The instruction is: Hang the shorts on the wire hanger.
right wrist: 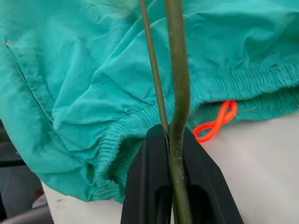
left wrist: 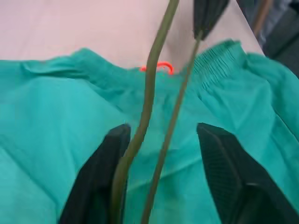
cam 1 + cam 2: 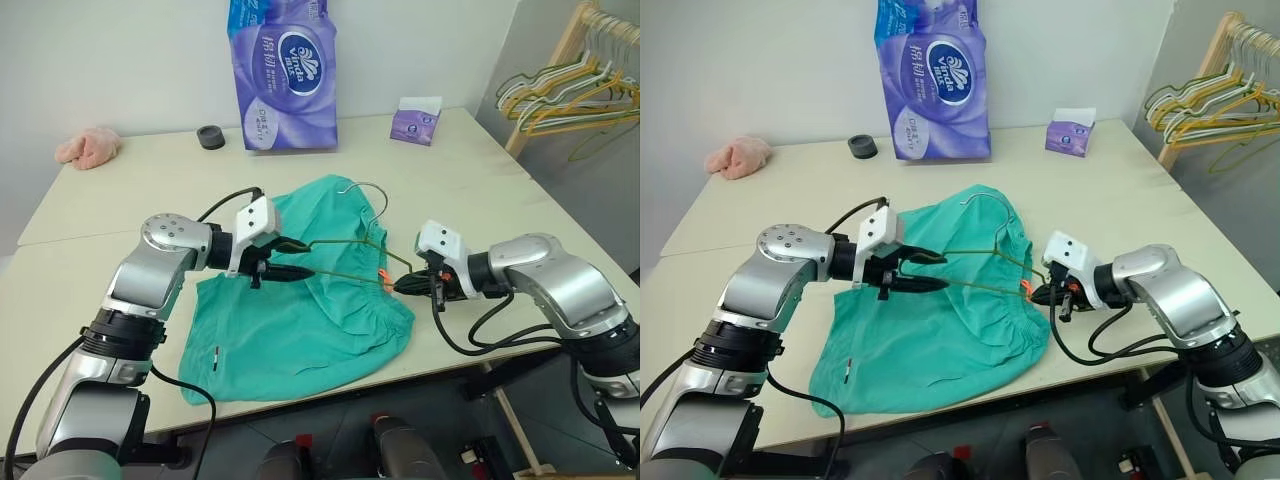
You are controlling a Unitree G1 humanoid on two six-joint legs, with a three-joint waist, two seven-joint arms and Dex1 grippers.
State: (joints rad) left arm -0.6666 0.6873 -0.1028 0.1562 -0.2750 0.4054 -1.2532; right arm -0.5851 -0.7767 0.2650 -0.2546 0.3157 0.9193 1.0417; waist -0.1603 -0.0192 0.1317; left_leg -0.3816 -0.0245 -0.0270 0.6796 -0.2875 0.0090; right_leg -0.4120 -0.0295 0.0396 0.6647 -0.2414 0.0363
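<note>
Hanger over the shorts, between your two claws

Your right claw [image 1: 169, 140] pinches the hanger [image 3: 345, 245] at one end; your left claw [image 2: 163, 154] is spread around its wires, with the shorts [image 3: 300, 320] on the worktop [image 3: 130, 190] beneath both.

Teal shorts [image 3: 300, 320] lie rumpled on the table — olive wire hanger [image 3: 350, 250] raised just above them.

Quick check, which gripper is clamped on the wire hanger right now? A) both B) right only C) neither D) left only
B: in the right wrist view the right gripper has its fingers pressed shut on the wire hanger, while in the left wrist view the left gripper stands with its fingers apart, the wires running between them over the shorts.
</note>
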